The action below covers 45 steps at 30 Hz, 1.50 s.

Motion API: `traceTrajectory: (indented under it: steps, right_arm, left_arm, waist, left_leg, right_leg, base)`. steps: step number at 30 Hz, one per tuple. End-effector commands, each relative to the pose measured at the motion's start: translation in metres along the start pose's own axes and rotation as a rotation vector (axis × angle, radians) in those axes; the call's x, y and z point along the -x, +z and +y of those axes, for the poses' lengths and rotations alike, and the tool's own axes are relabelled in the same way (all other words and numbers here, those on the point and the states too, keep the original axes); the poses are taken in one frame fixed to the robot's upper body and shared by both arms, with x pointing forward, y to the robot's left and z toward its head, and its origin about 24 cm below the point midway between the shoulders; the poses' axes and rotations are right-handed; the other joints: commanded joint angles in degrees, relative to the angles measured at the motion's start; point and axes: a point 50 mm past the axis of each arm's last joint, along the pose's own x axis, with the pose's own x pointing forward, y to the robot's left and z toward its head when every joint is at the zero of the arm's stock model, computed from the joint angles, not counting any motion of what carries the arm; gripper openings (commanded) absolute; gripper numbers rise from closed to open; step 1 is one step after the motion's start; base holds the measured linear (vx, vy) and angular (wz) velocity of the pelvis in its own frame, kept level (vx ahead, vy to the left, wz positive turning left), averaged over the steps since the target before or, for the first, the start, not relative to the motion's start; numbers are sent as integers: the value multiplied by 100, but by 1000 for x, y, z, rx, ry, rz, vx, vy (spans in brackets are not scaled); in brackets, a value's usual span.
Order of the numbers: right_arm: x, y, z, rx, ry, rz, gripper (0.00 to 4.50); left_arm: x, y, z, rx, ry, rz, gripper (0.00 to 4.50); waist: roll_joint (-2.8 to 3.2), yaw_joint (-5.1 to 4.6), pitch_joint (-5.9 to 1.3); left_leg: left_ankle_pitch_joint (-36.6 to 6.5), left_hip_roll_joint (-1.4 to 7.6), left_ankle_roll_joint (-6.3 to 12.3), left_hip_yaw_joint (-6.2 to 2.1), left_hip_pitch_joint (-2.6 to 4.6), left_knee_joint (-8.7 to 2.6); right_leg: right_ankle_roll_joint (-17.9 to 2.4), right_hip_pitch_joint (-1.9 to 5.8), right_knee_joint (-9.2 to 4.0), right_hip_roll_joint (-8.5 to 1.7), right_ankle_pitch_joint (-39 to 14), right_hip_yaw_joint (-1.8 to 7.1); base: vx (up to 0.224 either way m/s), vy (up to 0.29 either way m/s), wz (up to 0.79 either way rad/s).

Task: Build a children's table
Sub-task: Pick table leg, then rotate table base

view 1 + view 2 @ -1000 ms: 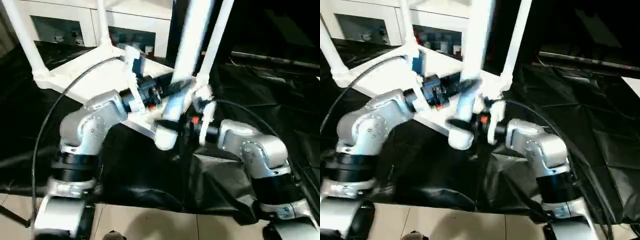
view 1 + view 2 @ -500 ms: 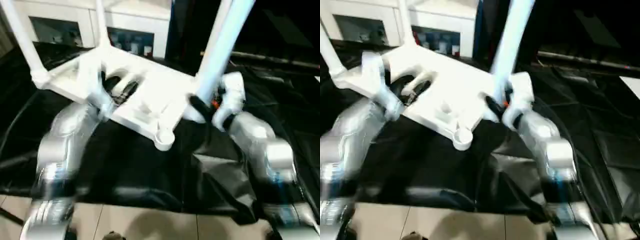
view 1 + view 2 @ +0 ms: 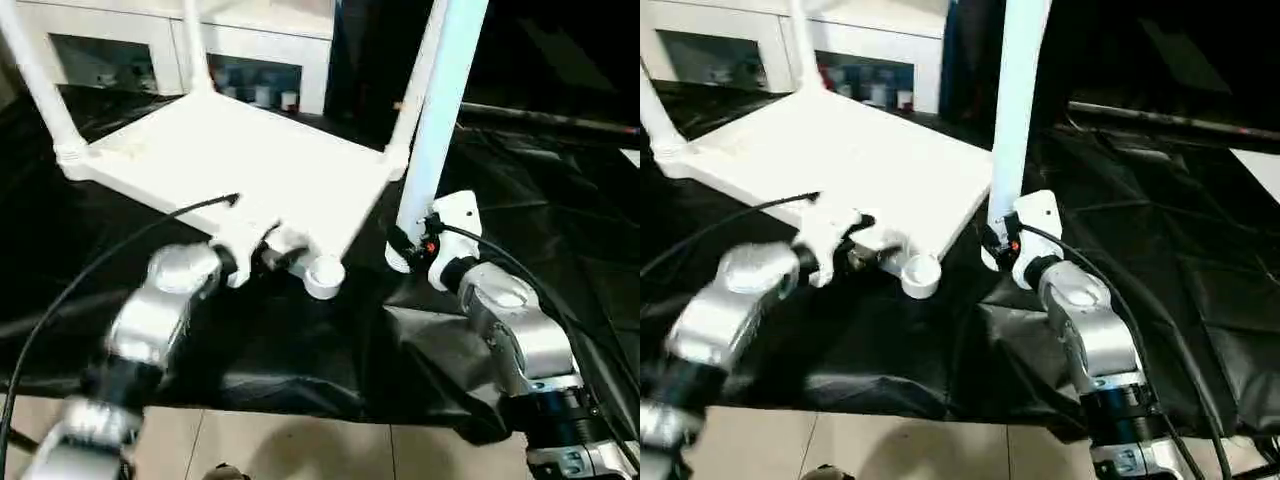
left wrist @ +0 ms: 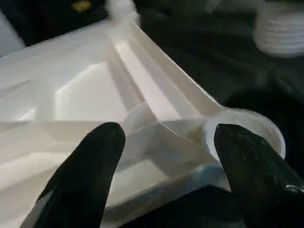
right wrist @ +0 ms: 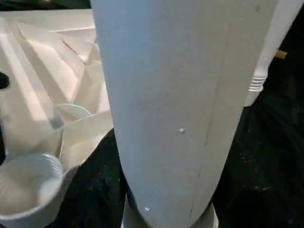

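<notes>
Black cloth: dark sheet draping the large work surface; everything below rests on it.
Table top: white rectangular plastic slab of the children's table, lying upside down on the cloth, ribbed underside up.
Fitted legs: long white tubular legs rising from three corner sockets of the top.
Loose leg: white tube of the same kind, held nearly upright just beside the top's near right edge, its lower end close to the cloth.
Empty socket: round white corner socket nearest the robot, open, no leg in it.
Left gripper: two black fingers spread wide, straddling the ribbed corner beside the empty socket; whether they touch the plastic cannot be told.
Right gripper: closed around the loose leg near its lower end, well right of the empty socket.
</notes>
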Motion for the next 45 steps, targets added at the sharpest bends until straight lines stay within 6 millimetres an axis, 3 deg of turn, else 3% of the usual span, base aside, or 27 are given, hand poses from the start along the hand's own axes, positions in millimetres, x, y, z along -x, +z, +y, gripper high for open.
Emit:
traceTrajectory:
  steps: [1, 3, 5, 10, 12, 18, 22, 23, 31, 33, 34, 35, 45]
  right_arm:
    - [1, 8, -7, 28, -11, -31, 193]
    - [0, 9, -7, 35, -1, -32, 193]
    - [0, 9, -7, 41, 7, -31, 193]
    - [-1, 11, -9, 65, 26, -32, 193]
    - [-2, 13, -12, 72, 27, -36, 193]
    - [-3, 15, -13, 85, 40, -37, 193]
    - [-4, 16, -13, 101, 56, -37, 193]
    - [-4, 17, -13, 105, 59, -38, 193]
    - [-4, 19, -18, 138, 64, -35, 193]
    - [-5, 19, -19, 146, 63, -32, 193]
    - [-5, 19, -19, 150, 64, -31, 193]
    - [-6, 19, -19, 154, 66, -30, 193]
    - [-8, 19, -17, 175, 80, -29, 193]
  left_arm:
    - [-4, -7, -2, -52, -69, 67, 391]
    - [-8, -12, 5, -69, -92, 131, 408]
    - [-9, -15, 8, -65, -113, 156, 419]
    - [-9, -21, 14, -116, -205, 254, 419]
    - [-18, -13, 19, -115, -171, 202, 419]
    - [-33, -11, 7, -136, -262, 175, 419]
    - [-35, -17, 1, -158, -366, 242, 419]
    - [-34, -19, 0, -166, -396, 265, 419]
    - [-22, -22, -6, -191, -656, 364, 341]
    - [-22, -22, -5, -206, -658, 373, 331]
    - [-22, -22, -5, -215, -654, 377, 321]
    - [-22, -21, -4, -225, -648, 380, 310]
    - [-27, -14, 1, -224, -572, 409, 242]
  waist:
    - [100, -2, -420]
    - [129, -2, -433]
    - [121, 6, -442]
    - [142, 13, -425]
    - [161, 15, -421]
    - [134, 53, -444]
    - [141, 59, -445]
    - [167, 57, -447]
    - [162, 32, -431]
    - [169, 34, -426]
    - [105, 29, -425]
    - [144, 41, -427]
    - [141, 28, -424]
  left_leg:
    - [-1194, 42, -295, 12, 148, -388]
    - [-1008, 32, -269, 16, 144, -373]
    - [-984, 31, -255, 17, 149, -371]
    - [-1151, 51, -250, 11, 164, -384]
    - [-1254, 35, -248, 19, 167, -381]
    - [-1043, 44, -157, 12, 144, -366]
    - [-1022, 51, -96, 14, 156, -361]
    - [-1030, 55, -96, 9, 160, -363]
    - [-1192, 61, -115, 14, 168, -381]
    - [-1243, 68, -100, 18, 179, -382]
    - [-1246, 69, -82, 25, 174, -383]
    - [-1249, 73, -82, 18, 178, -383]
    - [-1182, 70, -54, 20, 164, -385]
  right_leg:
    - [-832, 235, -408, -234, -512, 182]
    - [-907, 256, -378, -225, -189, 183]
    - [-968, 273, -373, -236, -85, 182]
    - [-1112, 275, -388, -262, -185, 178]
    - [-1150, 272, -414, -253, -273, 178]
    - [-1244, 320, -376, -277, 21, 175]
    - [-1320, 323, -367, -281, 154, 174]
    - [-1338, 321, -370, -286, 153, 172]
    - [-1414, 326, -392, -304, -109, 175]
    - [-1432, 316, -396, -299, -159, 176]
    - [-1427, 321, -403, -297, -190, 173]
    - [-1423, 317, -399, -307, -266, 173]
    - [-1417, 328, -398, -301, -212, 172]
  base:
    - [0, 0, 0]
    - [0, 0, 0]
    - [0, 0, 0]
    - [0, 0, 0]
    - [0, 0, 0]
    - [0, 0, 0]
    - [0, 0, 0]
    - [0, 0, 0]
    - [0, 0, 0]
    - [0, 0, 0]
    - [0, 0, 0]
    - [0, 0, 0]
    - [0, 0, 0]
